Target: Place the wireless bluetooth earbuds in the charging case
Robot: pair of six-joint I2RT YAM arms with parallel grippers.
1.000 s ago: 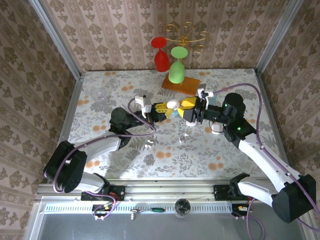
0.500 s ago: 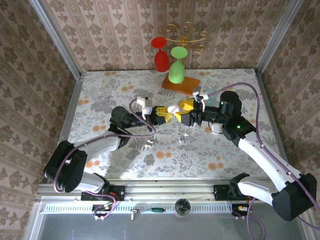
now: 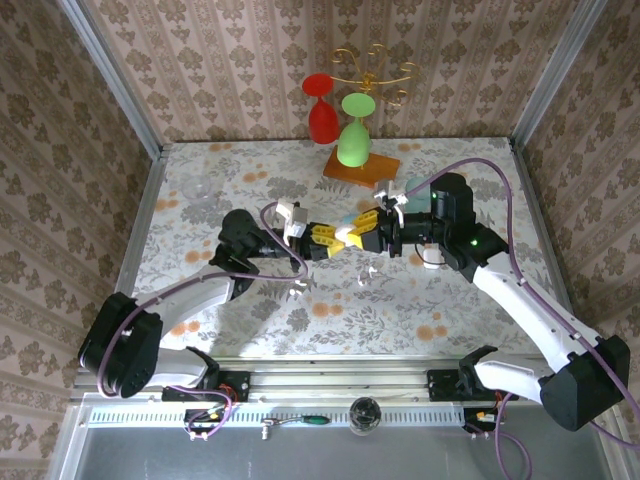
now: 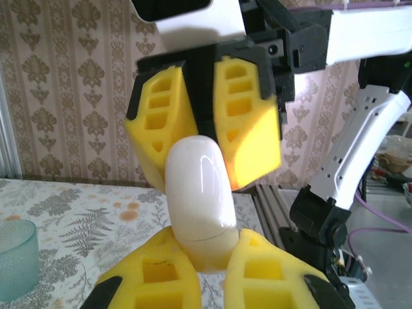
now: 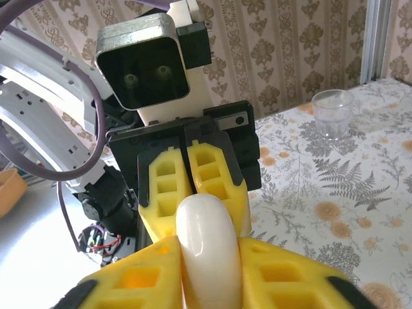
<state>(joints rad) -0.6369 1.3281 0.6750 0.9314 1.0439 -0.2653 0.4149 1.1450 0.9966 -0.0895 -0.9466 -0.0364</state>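
The white pebble-shaped charging case (image 3: 346, 230) hangs above the middle of the table, gripped from both ends. My left gripper (image 3: 335, 238) is shut on its lower end, the yellow pads flanking the case (image 4: 198, 199) in the left wrist view. My right gripper (image 3: 358, 232) comes in from the right and is shut on the other end, with the case (image 5: 207, 248) wedged between its pads. The lid seam shows closed. Two tiny white pieces that look like earbuds lie on the table below, one (image 3: 299, 289) left and one (image 3: 366, 271) right.
A red goblet (image 3: 322, 110) and a green goblet (image 3: 353, 135) hang upside down at the back from a gold rack on an orange board (image 3: 362, 165). A clear cup (image 3: 197, 188) sits far left. A teal glass (image 4: 16, 257) stands on the table.
My right gripper has moved left to the case held by the left gripper, and its jaws, open before, have closed on it. The left arm shifted slightly.
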